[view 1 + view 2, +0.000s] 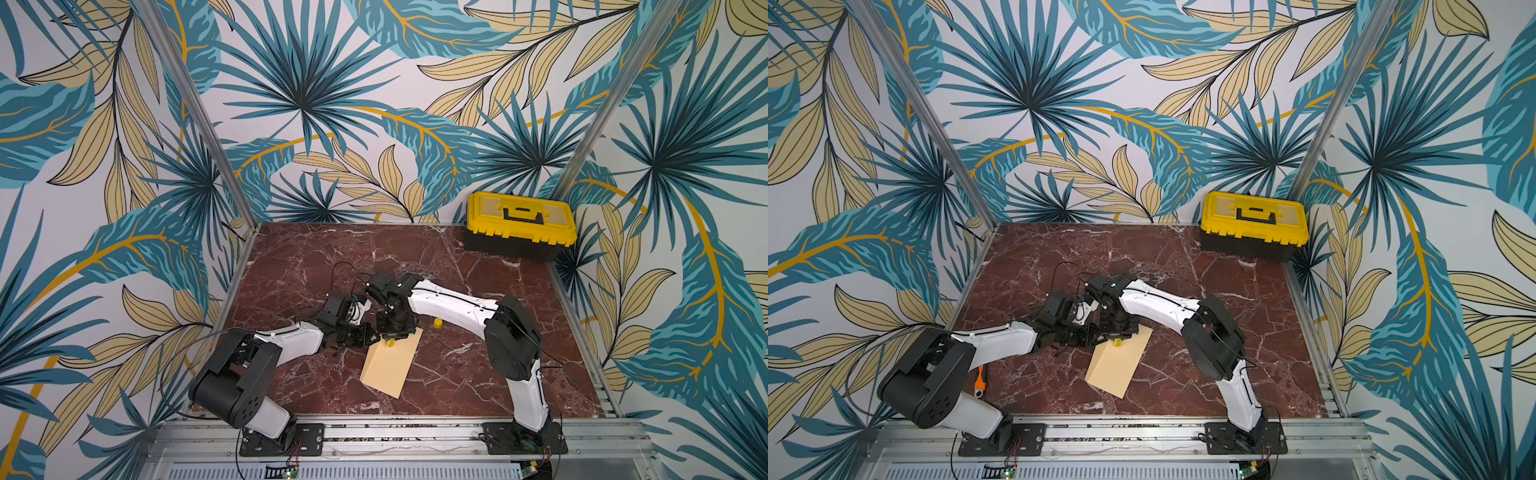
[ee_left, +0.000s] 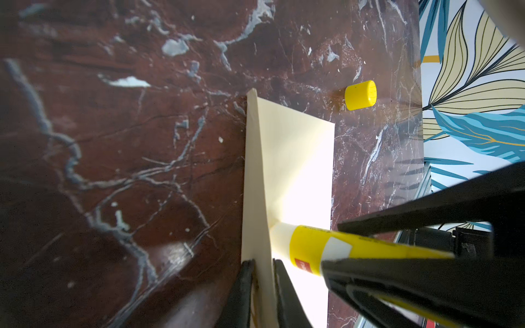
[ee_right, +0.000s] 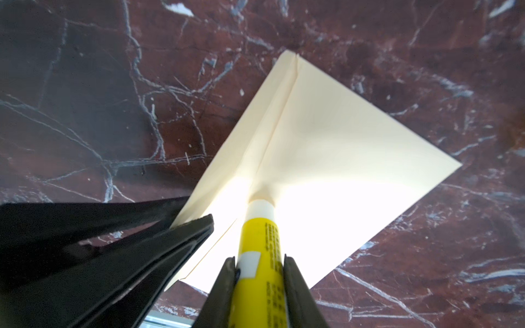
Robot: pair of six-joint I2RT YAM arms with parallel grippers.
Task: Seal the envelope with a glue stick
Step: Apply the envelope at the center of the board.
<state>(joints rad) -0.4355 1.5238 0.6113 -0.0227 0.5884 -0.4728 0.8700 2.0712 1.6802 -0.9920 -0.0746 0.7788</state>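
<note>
Yellow glue stick [image 3: 260,250] in your right pincer [image 3: 260,262]: is that grip sound?

Yes. Its jaws are clamped on the barrel, back from the tip. That lets the white end reach out ahead of them and press on the envelope [image 3: 355,136] right at the fold.

Why is your left pincer [image 2: 263,265] so close beside it?

It is pinched together on the flap [image 2: 255,176], holding that edge up off the desk [image 3: 85,99]. I take it that opens the crease to the glue. The envelope's body lies flat, ahead of both pincers.

And the cap [image 2: 360,95]?

Off, lying on the desk beyond the envelope's far corner, well apart from both pincers. I judge gluing is under way. Press gently, because thin paper buckles.
</note>
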